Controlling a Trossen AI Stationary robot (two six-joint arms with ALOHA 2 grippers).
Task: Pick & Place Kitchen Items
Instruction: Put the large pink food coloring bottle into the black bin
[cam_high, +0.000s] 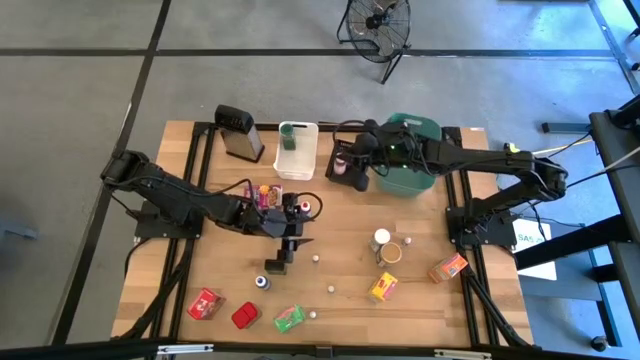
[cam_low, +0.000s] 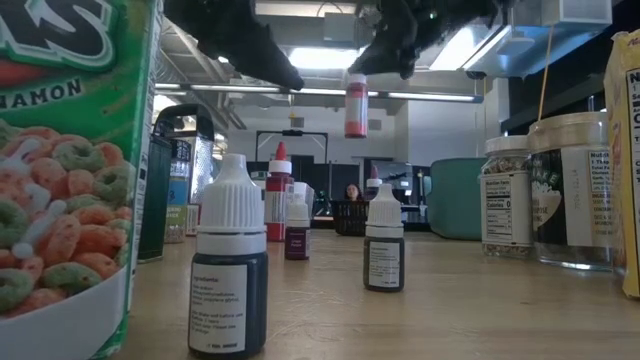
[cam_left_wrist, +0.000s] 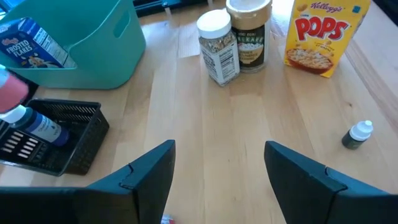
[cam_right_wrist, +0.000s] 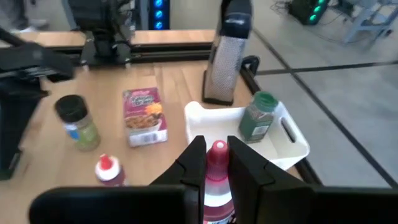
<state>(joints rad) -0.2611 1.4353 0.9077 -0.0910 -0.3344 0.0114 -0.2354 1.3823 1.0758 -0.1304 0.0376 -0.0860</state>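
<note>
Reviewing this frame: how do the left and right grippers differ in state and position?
The left gripper has its jaws spread wide with nothing between them; the right gripper is shut on a red-and-white bottle. The left hovers over bare mid-table; the right holds its bottle in the air near the white bin. Both are dark, two-fingered.

Left gripper (cam_left_wrist: 217, 180) hovers spread (jaws apart); right gripper (cam_right_wrist: 216, 163) is clamped.

Grey concrete floor (cam_high: 80, 90) crossed by dark lines surrounds the wooden surface (cam_high: 350, 240); a black floor fan (cam_high: 377, 22) stands beyond it, under fluorescent ceiling lights (cam_low: 325, 58).
</note>
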